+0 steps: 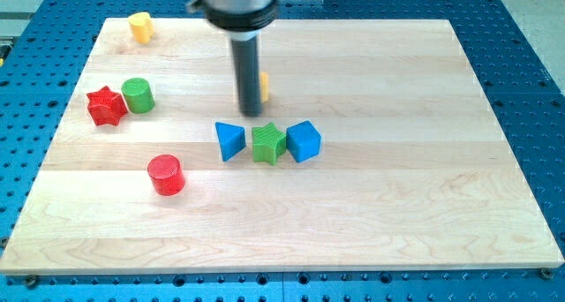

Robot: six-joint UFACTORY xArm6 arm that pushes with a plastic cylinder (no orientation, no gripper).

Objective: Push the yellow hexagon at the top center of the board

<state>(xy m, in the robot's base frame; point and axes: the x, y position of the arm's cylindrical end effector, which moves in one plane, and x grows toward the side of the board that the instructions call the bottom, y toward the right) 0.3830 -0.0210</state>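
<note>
A dark rod hangs over a pale wooden board (371, 205), and my tip (250, 116) sits just above the green star block (269, 143), the landmark for everything here. The arm carries no claw at all, so there is nothing to call wide, narrow or holding; it ends only in the bare rod.

A yellow block (264, 86), mostly hidden behind the rod, peeks out at the rod's right side, just above the green star and close beside the tip; its shape cannot be made out, and whether tip and block touch cannot be told.

A blue triangular block (229, 139) lies just left of the green star, and a blue cube (303, 140) touches or nearly touches its right side.

Well to the star's left stand a green cylinder (138, 95) and, beside it, a red star block (106, 106). A red cylinder (165, 175) sits to the lower left of the green star. Another yellow block (139, 26) rests far to the upper left, near the board's top edge.
</note>
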